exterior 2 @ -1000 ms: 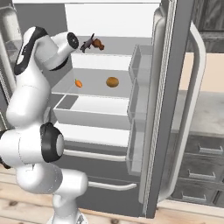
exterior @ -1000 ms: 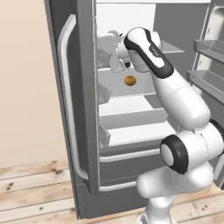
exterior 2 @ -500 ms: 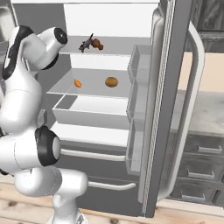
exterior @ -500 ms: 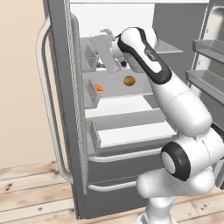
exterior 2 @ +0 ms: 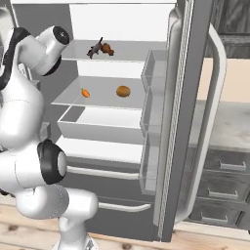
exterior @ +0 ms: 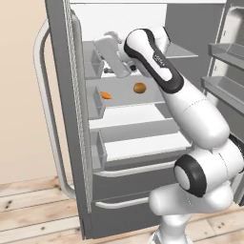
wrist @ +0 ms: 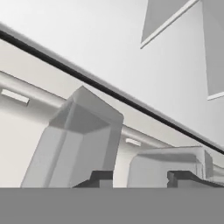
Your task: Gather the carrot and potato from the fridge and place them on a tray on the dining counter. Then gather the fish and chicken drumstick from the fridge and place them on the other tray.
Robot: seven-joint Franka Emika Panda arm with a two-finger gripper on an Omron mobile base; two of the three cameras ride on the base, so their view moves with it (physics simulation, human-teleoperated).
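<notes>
Left base view is showing the white arm (exterior: 190,114) rising from the lower right and bending up into the open fridge (exterior: 133,119), with its hand reaching in at the level of the upper shelf, near the left door's bins (exterior: 95,102). The gripper (wrist: 140,177) is appearing in the hand view as two small dark fingertips at the bottom edge, standing somewhat apart with nothing visibly between them; whether they are closing on anything I cannot tell. That hand view is looking at pale grey fridge walls and two box-like door bins, tilted across the picture. On the middle shelf the carrot (exterior: 106,95) is lying toward the left side and the potato (exterior: 139,87) is sitting well apart from it toward the right; the right base view is showing the same pair, carrot (exterior 2: 85,93) and potato (exterior 2: 123,91), resting on that shelf. On the shelf above, in the right base view, the fish (exterior 2: 94,49) is lying just beside the chicken drumstick (exterior 2: 107,49), the two seeming to touch. Below the middle shelf a drawer (exterior 2: 102,128) is sitting. The right fridge door (exterior 2: 195,117) is standing wide open, its long handle (exterior 2: 217,97) facing outward, and wooden flooring (exterior: 33,205) is running beneath.
</notes>
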